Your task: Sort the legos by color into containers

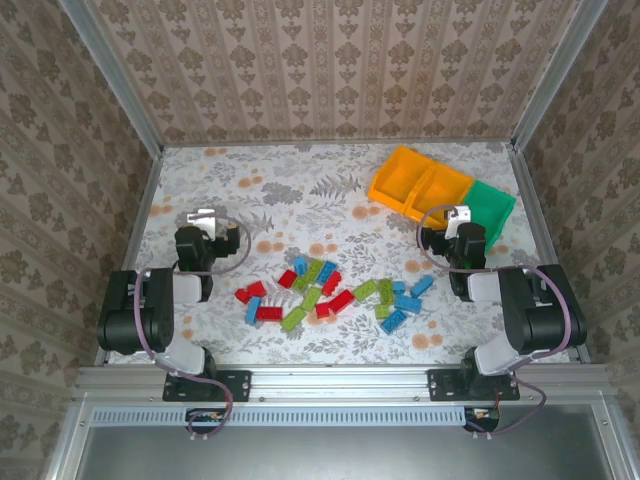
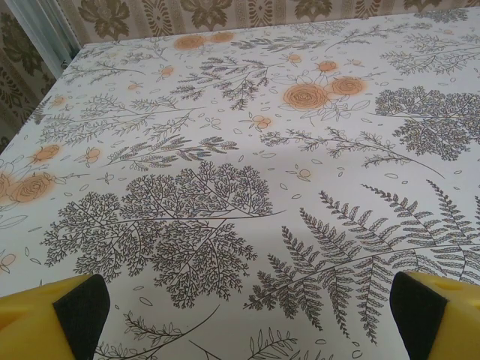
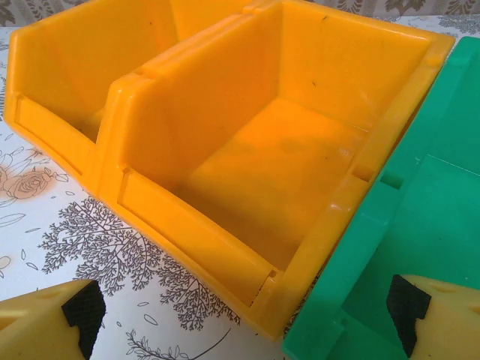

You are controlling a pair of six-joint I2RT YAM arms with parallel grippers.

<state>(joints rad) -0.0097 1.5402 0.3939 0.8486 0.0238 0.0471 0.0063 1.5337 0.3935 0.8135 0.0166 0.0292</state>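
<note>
Lab robot cell: aluminium frame (image 1: 340,381), wallpapered panels (image 1: 330,70), floral tabletop (image 1: 300,190).

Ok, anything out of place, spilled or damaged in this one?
Nothing stands out. The legos lie scattered loose mid-table, unsorted, and the three bins stand upright side by side at the far right.

Left arm (image 1: 150,312): stood folded at near left; left gripper (image 1: 204,218) pointed far, jaws spread wide apart.
Right arm (image 1: 528,310): stood folded at near right; right gripper (image 1: 458,216) pointed far, jaws equally spread.
</note>
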